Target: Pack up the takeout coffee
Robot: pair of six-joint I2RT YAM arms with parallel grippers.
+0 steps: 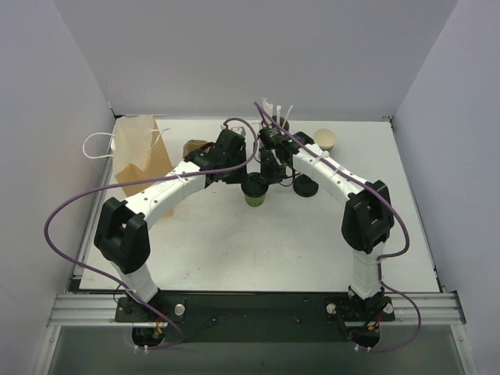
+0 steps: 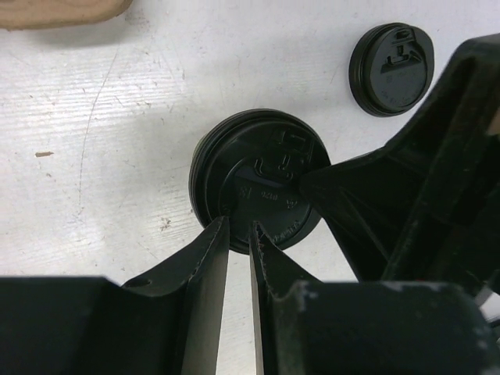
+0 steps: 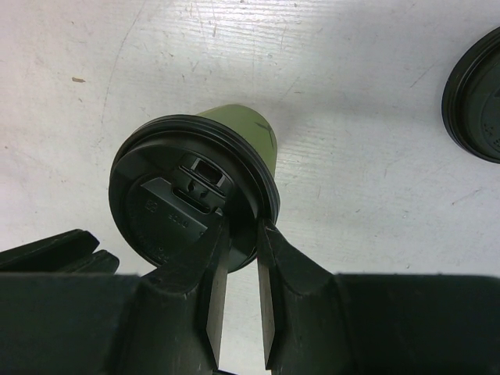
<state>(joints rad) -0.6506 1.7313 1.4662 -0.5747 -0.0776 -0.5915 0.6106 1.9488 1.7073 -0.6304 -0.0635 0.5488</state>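
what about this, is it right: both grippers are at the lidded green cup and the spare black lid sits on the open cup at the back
No. The spare black lid lies flat on the table, just right of the lidded green cup; the open cup at the back is uncovered. The top external view shows it. The rest holds.
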